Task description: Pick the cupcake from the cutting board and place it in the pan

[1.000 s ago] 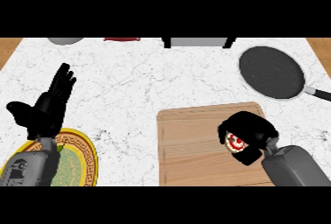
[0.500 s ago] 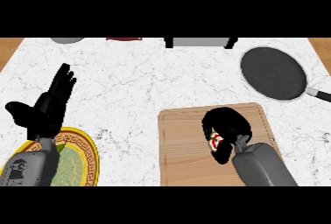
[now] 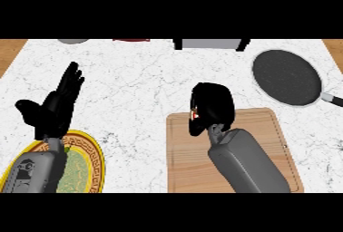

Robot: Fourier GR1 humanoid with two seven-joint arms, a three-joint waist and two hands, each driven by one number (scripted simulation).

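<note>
My right hand (image 3: pixel 213 106) is curled over the far left corner of the wooden cutting board (image 3: pixel 258 131). A small patch of red and white, the cupcake (image 3: pixel 195 115), peeks out at the hand's left side; the rest of it is hidden inside the curled fingers. The black pan (image 3: pixel 286 76) lies at the far right of the counter, its handle pointing right, well apart from the hand. My left hand (image 3: pixel 55 105) rests open at the left, fingers pointing up.
A yellow-rimmed plate (image 3: pixel 92 158) lies at the lower left under my left forearm. Along the counter's far edge stand a grey box (image 3: pixel 209 43), a red-rimmed dish (image 3: pixel 131 40) and a grey bowl (image 3: pixel 72 41). White marble counter spreads between the board and the pan.
My right hand, curled on the cupcake, has travelled from the board's right side leftward and away from me to its far left corner. The left hand has stayed still.
</note>
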